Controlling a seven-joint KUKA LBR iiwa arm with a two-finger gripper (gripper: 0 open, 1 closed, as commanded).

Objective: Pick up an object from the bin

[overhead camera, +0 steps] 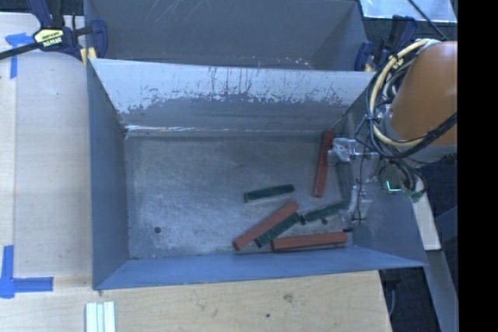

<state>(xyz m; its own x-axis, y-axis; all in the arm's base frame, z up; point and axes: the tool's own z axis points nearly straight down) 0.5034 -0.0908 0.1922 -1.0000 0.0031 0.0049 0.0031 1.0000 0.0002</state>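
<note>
The arm (424, 101) reaches in from beyond the right end of the flat red-brown bar (309, 242). That bar is the reference item for this report, and it lies lengthwise along the near wall of the bin (109, 190), at the right front corner of the floor. The wrist, under its orange cover (428, 82) and ringed by looped cables (383, 101), stands behind and to the right of the reference bar's right end, over the bin's sloping right wall. From the wrist the tool hangs down close to vertical. The gripper (355, 220) sits low, just behind the reference bar's right end. Whether the gripper is parted or closed cannot be told from this angle, and contact with the reference bar cannot be confirmed. A dark green bar (323, 212) lies just behind the reference bar, slightly tilted, with its right end beside the gripper. A slanted red-brown bar (266, 225) lies to the left of the reference bar, its lower end near the reference bar's left end and its upper end pointing back and to the right. A second dark green bar (285, 225) lies against the slanted bar, between it and the reference bar. A third dark green bar (268, 193) lies alone farther behind and to the left. A leaning red-brown bar (320, 163) stands well behind the reference bar, nearly end-on to it, at the foot of the right wall.
</note>
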